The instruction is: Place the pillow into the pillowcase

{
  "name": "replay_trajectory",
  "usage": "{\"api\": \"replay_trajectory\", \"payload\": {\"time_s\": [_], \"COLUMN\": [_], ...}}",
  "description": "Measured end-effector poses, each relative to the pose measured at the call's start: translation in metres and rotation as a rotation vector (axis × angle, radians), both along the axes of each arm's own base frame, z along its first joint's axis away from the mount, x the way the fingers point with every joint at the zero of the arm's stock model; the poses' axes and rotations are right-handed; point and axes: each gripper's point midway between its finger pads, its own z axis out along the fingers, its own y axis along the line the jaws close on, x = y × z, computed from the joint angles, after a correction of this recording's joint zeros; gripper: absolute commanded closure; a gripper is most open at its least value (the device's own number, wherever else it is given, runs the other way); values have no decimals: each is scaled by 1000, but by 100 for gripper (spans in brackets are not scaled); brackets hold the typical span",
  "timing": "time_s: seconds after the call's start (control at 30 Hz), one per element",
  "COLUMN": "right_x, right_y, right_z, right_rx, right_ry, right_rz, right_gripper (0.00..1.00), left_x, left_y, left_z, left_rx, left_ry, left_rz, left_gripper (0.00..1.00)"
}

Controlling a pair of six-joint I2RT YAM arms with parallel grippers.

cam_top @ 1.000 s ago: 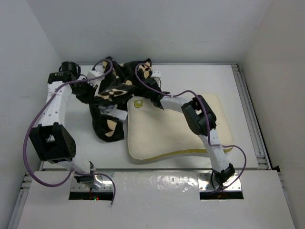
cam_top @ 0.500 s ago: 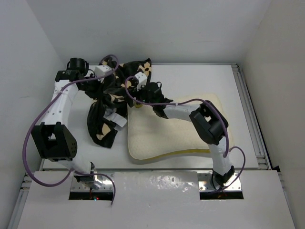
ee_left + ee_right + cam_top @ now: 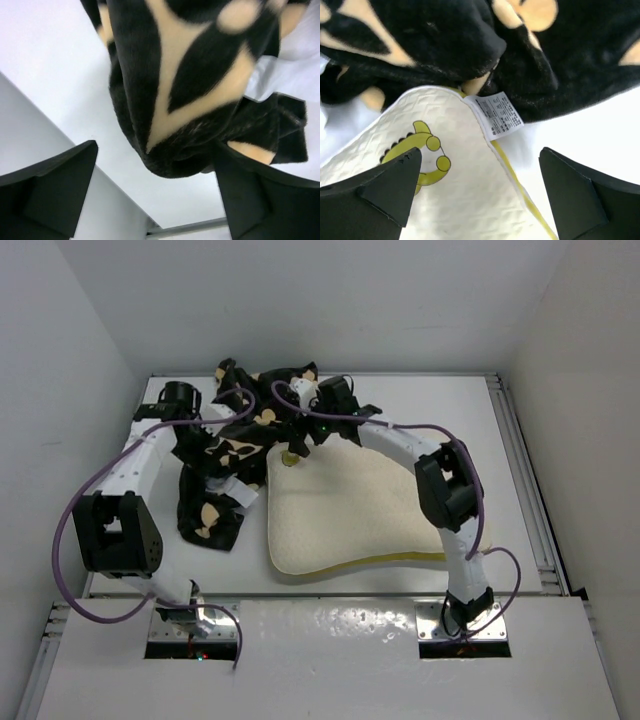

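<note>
Pillow (image 3: 360, 520) lies flat on the table (image 3: 430, 410), wholly outside the pillowcase (image 3: 225, 455) bunched by its far-left corner. Within the last second the right arm has risen a little, still reaching across the pillow. Its pincer (image 3: 480, 152) now hovers, fingers apart, over the tag (image 3: 495, 115). The left pincer (image 3: 156, 150), also apart, straddles a fold of the case, so insertion has likely not begun.

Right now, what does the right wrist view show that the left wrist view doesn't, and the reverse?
Only the right wrist view: the pillow corner, its white tag and a yellow emblem.
Only the left wrist view: a grey rail, and a pillowcase fold hanging between the left gripper fingers.
Both: black, tan-printed fabric and fingers spread open, the right gripper included.
</note>
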Motion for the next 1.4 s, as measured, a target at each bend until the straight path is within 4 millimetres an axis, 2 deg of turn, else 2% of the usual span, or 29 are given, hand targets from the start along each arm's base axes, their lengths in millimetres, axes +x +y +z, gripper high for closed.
{"api": "replay_trajectory", "payload": {"time_s": [0.07, 0.13, 0.17, 0.2, 0.23, 0.3, 0.37, 0.4, 0.43, 0.47, 0.53, 0.63, 0.7, 0.8, 0.87, 1.0, 1.1, 1.2, 1.3, 1.33, 1.4], "right_x": [6, 10, 8, 5, 3, -4, -11, -10, -10, -10, -6, 1, 5, 6, 7, 7, 7, 8, 6, 5, 6], "right_y": [-1, -6, -12, -16, -22, -35, -45, -51, -56, -61, -70, -81, -89, -101, -107, -110, -107, -105, -104, -105, -105], "right_z": [5, 5, 1, -4, -11, -27, -43, -44, -46, -47, -43, -36, -32, -31, -29, -13, 1, 8, 5, 3, 2], "right_rx": [-16, -25, -32, -35, -34, -20, 18, 37, 64, 89, 134, 196, 239, 289, 305, 330, 349, 358, 343, 327, 295], "right_ry": [20, 30, 46, 59, 76, 116, 160, 168, 181, 196, 205, 201, 202, 218, 219, 197, 166, 148, 153, 160, 160], "right_rz": [58, 94, 107, 116, 116, 107, 81, 62, 40, 17, -22, -78, -115, -153, -165, -160, -146, -140, -138, -140, -134], "right_gripper": [1, 1, 1, 1, 1, 2, 3, 3, 3, 3, 4, 4, 5, 5, 5, 5, 5, 4, 1, 1, 1], "left_x": [10, 26, 34, 39, 40, 29, 11, -1, -9, -13, -9, 8, 21, 39, 42, 32, 33, 36, 43, 46, 54], "left_y": [-10, -31, -47, -64, -83, -123, -157, -168, -172, -170, -158, -142, -138, -136, -133, -117, -109, -103, -99, -99, -98], "left_z": [13, 37, 51, 66, 79, 98, 99, 90, 76, 62, 27, -5, -8, 0, -4, -36, -55, -64, -67, -66, -63], "left_rx": [35, 57, 65, 73, 73, 87, 95, 102, 124, 149, 206, 251, 255, 245, 263, 299, 302, 313, 329, 333, 335], "left_ry": [-35, -102, -149, -198, -239, -309, -340, -323, -295, -264, -191, -153, -179, -264, -288, -196, -128, -102, -106, -107, -118], "left_rz": [-55, -151, -222, -299, -372, -550, -700, -773, -820, -841, -844, -794, -760, -736, -744, -773, -772, -759, -735, -729, -706], "left_gripper": [0, 11, 26, 80, 98, 100, 100, 91, 81, 59, 52, 52, 51, 44, 43, 42, 40, 45, 65, 79, 96]}}
